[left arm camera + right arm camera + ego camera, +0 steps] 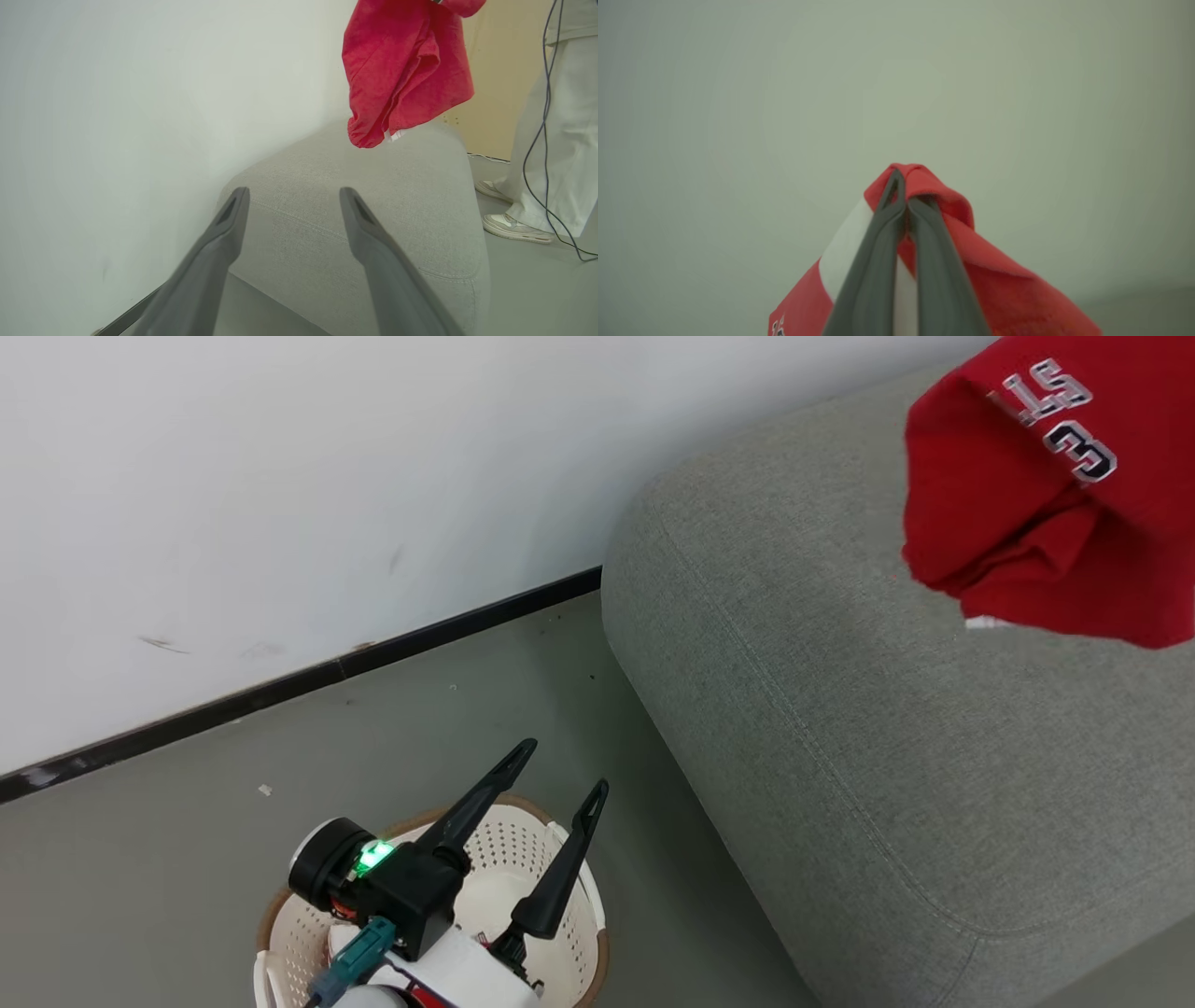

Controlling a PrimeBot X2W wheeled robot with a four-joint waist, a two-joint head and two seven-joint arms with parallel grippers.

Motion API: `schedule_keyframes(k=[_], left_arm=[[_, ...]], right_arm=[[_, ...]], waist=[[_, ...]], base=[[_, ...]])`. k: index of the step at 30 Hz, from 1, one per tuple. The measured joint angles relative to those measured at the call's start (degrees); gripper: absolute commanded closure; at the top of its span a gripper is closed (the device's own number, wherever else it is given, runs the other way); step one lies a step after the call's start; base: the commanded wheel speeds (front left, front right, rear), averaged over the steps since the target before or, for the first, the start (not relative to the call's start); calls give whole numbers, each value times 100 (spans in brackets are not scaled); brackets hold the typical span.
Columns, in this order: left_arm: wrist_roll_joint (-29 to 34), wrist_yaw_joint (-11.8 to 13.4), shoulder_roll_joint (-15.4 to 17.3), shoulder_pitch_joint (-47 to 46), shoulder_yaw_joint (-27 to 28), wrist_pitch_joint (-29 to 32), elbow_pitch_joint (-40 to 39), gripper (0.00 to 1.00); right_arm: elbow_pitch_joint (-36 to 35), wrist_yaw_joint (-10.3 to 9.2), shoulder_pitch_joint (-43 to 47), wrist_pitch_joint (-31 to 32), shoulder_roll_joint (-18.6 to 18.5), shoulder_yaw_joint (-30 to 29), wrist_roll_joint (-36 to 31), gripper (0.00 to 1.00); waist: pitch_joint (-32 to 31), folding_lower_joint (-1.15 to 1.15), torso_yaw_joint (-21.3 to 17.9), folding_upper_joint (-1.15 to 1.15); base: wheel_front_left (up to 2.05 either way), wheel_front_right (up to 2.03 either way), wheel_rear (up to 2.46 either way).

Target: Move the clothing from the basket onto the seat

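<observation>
Wall, plain and white, is taking up the background, with a dark skirting strip running along its foot. The grey floor is spreading out below it. The seat, a broad light-grey cushion with rounded corners, is sitting against the wall on the right. A person in pale trousers and light shoes is standing beyond the seat in the left wrist view.

The clothing, a red garment with black white-edged lettering, is hanging over the far part of the seat. I cannot tell whether its lower hem is touching the cushion. The basket, cream with a brown rim, is standing on the floor near the seat's corner.

The left gripper is hovering above the basket, its fingers spread apart and holding nothing. The right gripper is pinching a bunched red-and-white fold of the clothing, its fingers pressed together on it.
</observation>
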Motion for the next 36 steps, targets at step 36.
schedule_keyframes(k=[36], left_arm=[[391, -79, 148, -809, -235, 519, -813, 0]], right_arm=[[3433, 1, 303, -403, 536, -764, -812, 100]], waist=[[1522, 0, 608, 0]], base=[[0, 0, 0]])
